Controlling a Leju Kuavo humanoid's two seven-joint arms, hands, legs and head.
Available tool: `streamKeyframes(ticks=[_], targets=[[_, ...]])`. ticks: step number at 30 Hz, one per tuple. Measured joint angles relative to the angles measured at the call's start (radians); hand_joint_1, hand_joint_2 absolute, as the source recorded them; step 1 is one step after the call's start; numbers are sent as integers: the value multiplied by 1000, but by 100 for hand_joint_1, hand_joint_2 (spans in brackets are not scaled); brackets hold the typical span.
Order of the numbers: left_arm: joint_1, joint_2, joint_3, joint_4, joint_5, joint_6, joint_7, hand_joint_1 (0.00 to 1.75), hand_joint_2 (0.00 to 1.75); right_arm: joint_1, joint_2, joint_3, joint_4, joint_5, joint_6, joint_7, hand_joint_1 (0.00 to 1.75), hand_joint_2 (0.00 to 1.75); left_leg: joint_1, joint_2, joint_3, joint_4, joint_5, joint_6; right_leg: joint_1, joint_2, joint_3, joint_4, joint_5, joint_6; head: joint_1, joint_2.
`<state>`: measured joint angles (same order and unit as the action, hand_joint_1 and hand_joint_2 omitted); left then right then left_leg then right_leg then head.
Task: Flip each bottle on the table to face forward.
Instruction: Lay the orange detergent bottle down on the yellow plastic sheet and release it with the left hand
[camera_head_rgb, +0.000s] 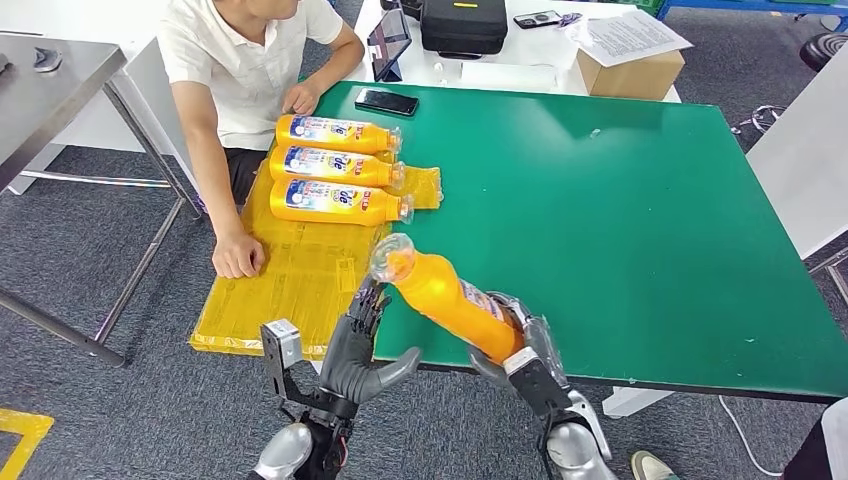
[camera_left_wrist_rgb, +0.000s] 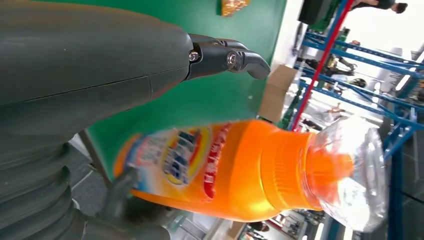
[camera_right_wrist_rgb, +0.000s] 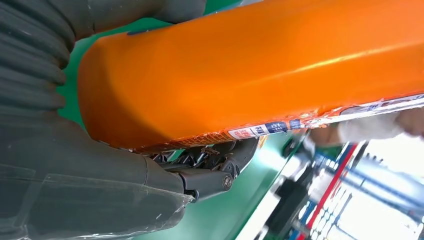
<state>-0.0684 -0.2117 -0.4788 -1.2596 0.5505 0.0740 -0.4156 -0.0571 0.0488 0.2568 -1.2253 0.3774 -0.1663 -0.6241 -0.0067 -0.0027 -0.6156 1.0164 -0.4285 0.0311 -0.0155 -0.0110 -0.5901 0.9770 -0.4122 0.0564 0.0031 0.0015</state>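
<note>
Orange bottle (camera_head_rgb: 450, 300) with clear cap tilts above the green table's (camera_head_rgb: 650, 230) near edge — your right hand (camera_head_rgb: 525, 350) grips its base, left hand (camera_head_rgb: 360, 345) fingers spread, empty — open tabletop lies rightward.

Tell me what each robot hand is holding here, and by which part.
The right robot hand grips the orange bottle around its base end, cap pointing away. The left robot hand is open beside it, holding nothing.

Head camera looks down; both wrist cameras closely share the bottle (camera_head_rgb: 448, 296).
</note>
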Motion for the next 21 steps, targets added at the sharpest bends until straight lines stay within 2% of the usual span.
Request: streamKeyframes(ticks=[6, 21], targets=[[-28, -8, 1, -3, 15, -2, -8, 0, 175, -24, 37, 76, 48, -7, 4, -1, 175, 175, 0, 0, 0, 0, 0, 0, 0, 0, 0, 0, 0, 0, 0, 0], [-40, -13, 13, -6, 35, -2, -8, 0, 175, -48, 57, 125, 102, -12, 3, -1, 175, 175, 0, 0, -1, 0, 0, 0, 0, 0, -1, 0, 0, 0, 0, 0]])
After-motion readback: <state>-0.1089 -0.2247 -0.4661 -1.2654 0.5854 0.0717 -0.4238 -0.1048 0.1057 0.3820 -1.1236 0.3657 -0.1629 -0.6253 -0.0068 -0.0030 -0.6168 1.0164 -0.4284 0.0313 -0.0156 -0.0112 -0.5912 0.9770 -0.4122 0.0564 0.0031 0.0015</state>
